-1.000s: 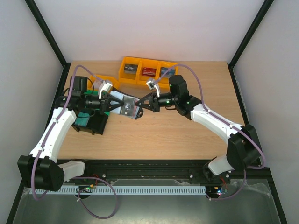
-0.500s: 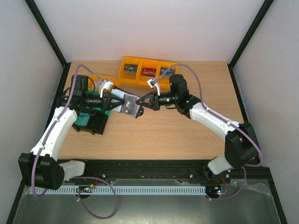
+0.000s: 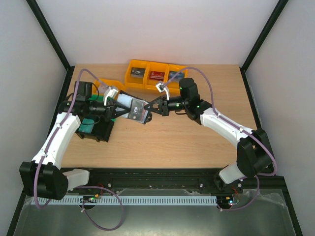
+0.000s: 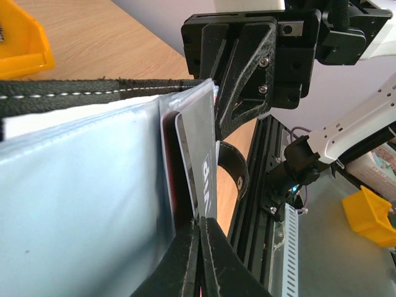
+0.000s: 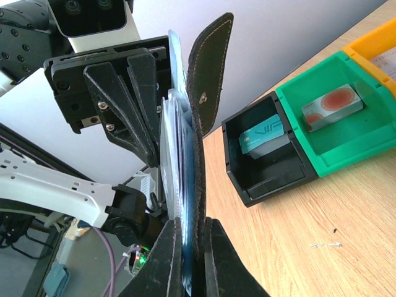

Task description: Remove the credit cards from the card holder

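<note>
The holder (image 3: pixel 132 111) hangs open in mid-air above the worktop (image 3: pixel 172 142), between the two arms; the right jaws are clamped on its leather edge and pockets, below the snap tab (image 5: pixel 209 74); the left jaws are pressed together on the near edge of a grey card (image 4: pixel 203 158) that stands partly out of the clear pocket (image 4: pixel 80 198), with a red card (image 4: pixel 167 133) just behind it. The step in hand looks like drawing that grey card free; to do it well, the pull should run straight along the plane of the pocket, away from the right arm, so the card slides rather than bends; the right arm should hold firm and not follow; a skewed pull could drag the red card along or twist the holder loose. A grey card already lies in the left compartment of the orange bin, a likely place for this one.
</note>
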